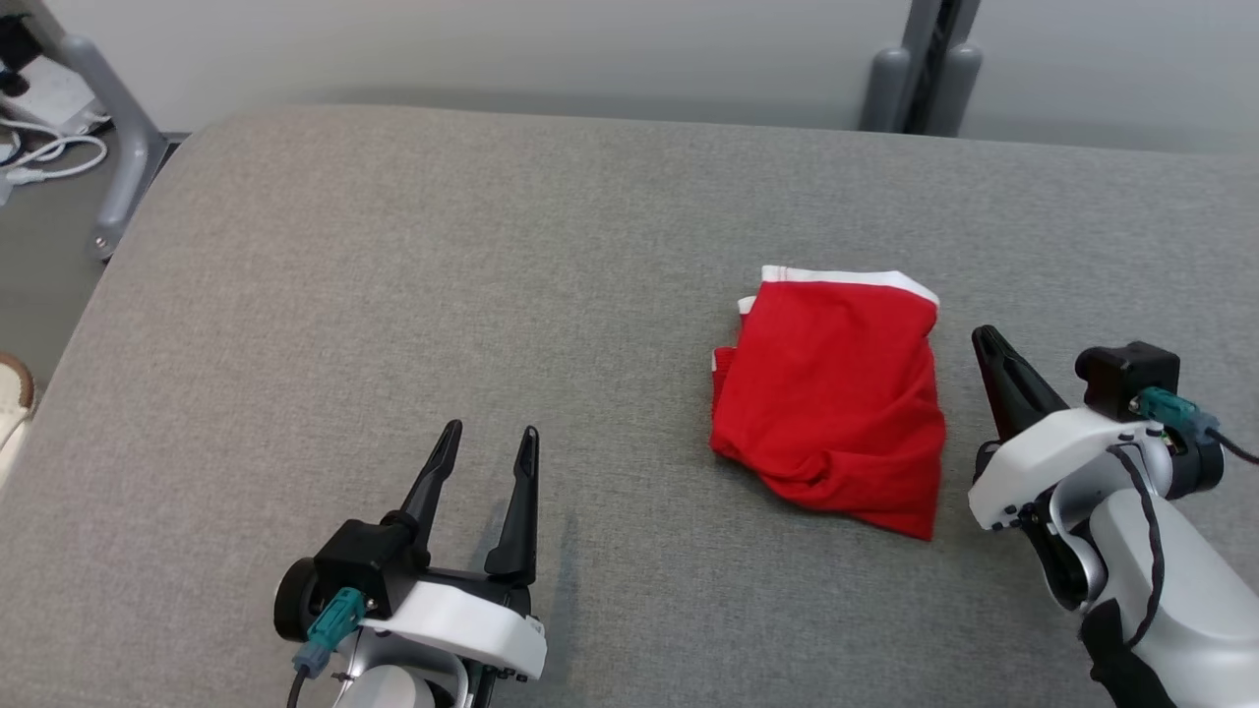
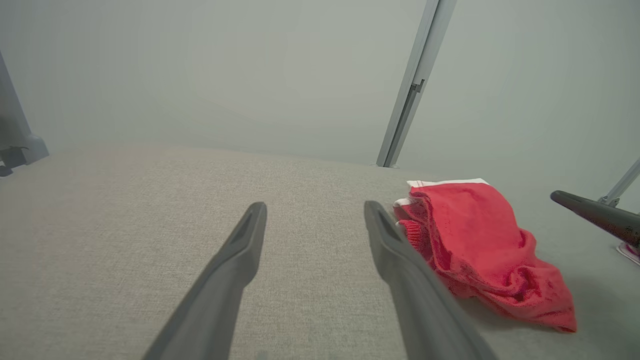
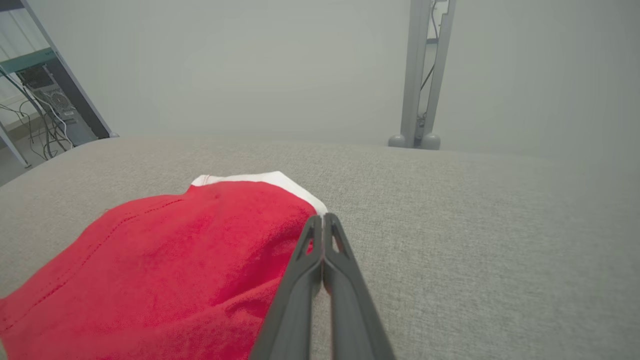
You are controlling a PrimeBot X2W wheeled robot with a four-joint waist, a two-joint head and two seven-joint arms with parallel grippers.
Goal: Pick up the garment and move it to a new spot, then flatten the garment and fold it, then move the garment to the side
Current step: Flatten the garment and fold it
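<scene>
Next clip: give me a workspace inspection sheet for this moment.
Surface: grey fabric pad, smooth.
Job's things: red garment with white trim, bunched, lying right of centre.
Clutter: nothing seen.
Grippers: left gripper open, well away from the garment; right gripper shut on nothing, beside the garment's right edge.
Cables: white cables at far left, off the pad.
Surroundings: grey stand leg far left, grey post behind, pale wall.

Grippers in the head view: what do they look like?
The left gripper and right gripper match: two long, tapered dark fingers on a black block, a white shell behind, and a teal plug with a black cable.
</scene>
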